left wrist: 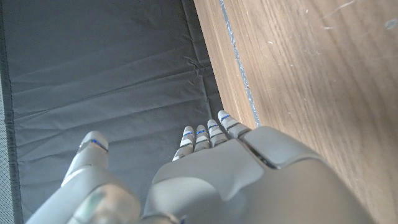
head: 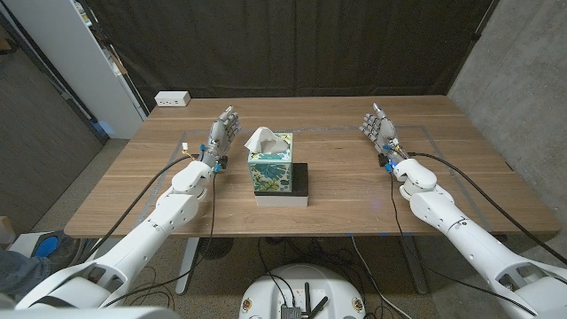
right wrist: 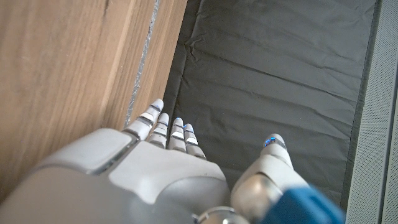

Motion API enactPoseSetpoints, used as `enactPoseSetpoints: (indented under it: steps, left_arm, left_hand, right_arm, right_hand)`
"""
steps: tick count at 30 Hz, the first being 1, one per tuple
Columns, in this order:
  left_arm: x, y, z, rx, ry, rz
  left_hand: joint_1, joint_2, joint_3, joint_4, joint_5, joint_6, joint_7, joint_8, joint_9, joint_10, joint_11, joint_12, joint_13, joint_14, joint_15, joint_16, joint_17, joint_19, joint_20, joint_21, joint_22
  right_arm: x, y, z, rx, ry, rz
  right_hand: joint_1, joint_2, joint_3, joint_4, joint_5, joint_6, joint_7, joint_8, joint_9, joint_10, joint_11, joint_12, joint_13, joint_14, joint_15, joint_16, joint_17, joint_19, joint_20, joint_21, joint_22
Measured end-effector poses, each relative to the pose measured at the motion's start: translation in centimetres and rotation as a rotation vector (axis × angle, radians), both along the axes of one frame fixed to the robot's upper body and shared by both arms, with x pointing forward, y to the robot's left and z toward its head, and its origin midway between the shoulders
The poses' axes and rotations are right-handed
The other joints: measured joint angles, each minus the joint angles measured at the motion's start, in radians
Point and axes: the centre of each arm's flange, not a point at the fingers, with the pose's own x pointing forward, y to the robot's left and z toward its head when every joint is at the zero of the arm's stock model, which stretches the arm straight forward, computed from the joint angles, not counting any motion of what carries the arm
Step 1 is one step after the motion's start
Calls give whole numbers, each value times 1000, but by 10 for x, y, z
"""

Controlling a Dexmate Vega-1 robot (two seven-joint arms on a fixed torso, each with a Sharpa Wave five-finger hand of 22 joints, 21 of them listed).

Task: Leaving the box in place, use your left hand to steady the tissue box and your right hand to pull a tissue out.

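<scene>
Tissue box (head: pixel 270 168): near the middle of the wooden desk (head: pixel 354 190), teal patterned sides, standing on a low base with white front and black top (head: pixel 301 179).
Tissue (head: pixel 263 139): white, sticking up out of the box's top opening, touched by neither hand.
Left hand (head: pixel 221 133): just left of the box and a little behind it, apart from it, standing on edge with palm upright.
Left fingers (left wrist: pixel 211 134): stretched out side by side, thumb held apart, nothing held.
Right hand (head: pixel 381 131): well apart from the box on the desk's right side, also upright on edge.
Right fingers (right wrist: pixel 163 127): extended and together, thumb spread to the side, holding nothing.
Backdrop: dark curtain (head: pixel 310 44) behind the desk.
Far left corner: small white power strip (head: pixel 172 99) on the desk.
</scene>
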Motion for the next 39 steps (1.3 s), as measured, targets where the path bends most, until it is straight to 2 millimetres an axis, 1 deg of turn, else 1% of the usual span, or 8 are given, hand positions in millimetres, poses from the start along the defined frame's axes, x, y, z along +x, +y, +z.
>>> enactPoseSetpoints:
  steps: [3,9,14,18,23,24,32,39]
  left_arm:
    - [1,0,-1,2,-5,1]
    - [-1,1,-1,10,-20,17]
    - [-3,3,-3,7,-32,50]
    - [-5,4,-5,6,-43,82]
    - [-8,5,-2,18,-76,135]
    - [-7,3,-5,18,-74,140]
    - [-9,5,-5,52,-98,209]
    - [-12,4,-5,83,-118,254]
  left_hand:
    - [0,0,0,0,0,11,3,0,4,5,4,3,0,23,-1,7,0,16,-1,8,0]
    - [2,-1,9,-3,4,62,3,16,5,56,1,19,4,69,-7,15,5,56,-1,17,5]
    - [60,23,37,-17,11,134,6,33,8,133,-4,43,9,153,-16,30,5,126,-3,34,5]
    - [135,24,61,-30,23,176,14,40,9,189,1,56,15,222,-20,43,5,177,-4,49,9]
    - [225,1,80,-33,30,210,23,51,14,241,-1,69,23,292,-30,55,5,242,1,62,9]
    - [236,-4,83,-36,30,211,24,51,14,242,-2,69,27,298,-32,55,7,250,1,66,9]
    - [299,-38,83,-36,38,218,31,55,16,267,-5,73,32,325,-39,59,9,290,8,76,9]
    - [335,-53,83,-36,38,235,25,59,18,283,0,80,37,347,-39,59,9,296,12,78,9]
  right_arm:
    - [0,1,0,-2,-6,-2]
    - [-2,4,2,-6,-19,-5]
    - [-4,7,2,-11,-27,-2]
    - [-5,8,1,-13,-30,-2]
    - [-8,9,1,-17,-33,-1]
    - [-8,8,1,-17,-34,-5]
    - [-10,8,0,-22,-32,-7]
    - [-12,7,0,-20,-30,-12]
  right_hand:
    - [5,-5,0,0,0,4,3,0,0,0,0,0,0,0,0,0,0,0,0,0,0]
    - [5,-5,0,0,0,4,3,0,0,0,0,4,0,5,5,0,-3,0,0,0,0]
    - [5,-5,0,0,0,4,3,0,0,0,0,4,0,5,5,0,-3,0,0,0,0]
    - [5,-5,3,-3,0,4,3,0,0,0,0,4,0,5,5,0,-3,7,7,0,0]
    - [5,-4,4,-4,0,4,3,0,0,0,0,4,0,5,5,0,-8,7,7,0,0]
    - [14,5,4,-4,0,4,3,0,0,0,0,4,0,5,5,0,-8,7,7,0,0]
    - [14,5,4,-4,0,4,3,0,0,4,-4,4,0,5,5,0,-7,7,7,0,0]
    - [14,4,4,-4,0,4,3,0,0,9,1,4,0,5,5,0,-12,7,7,0,0]
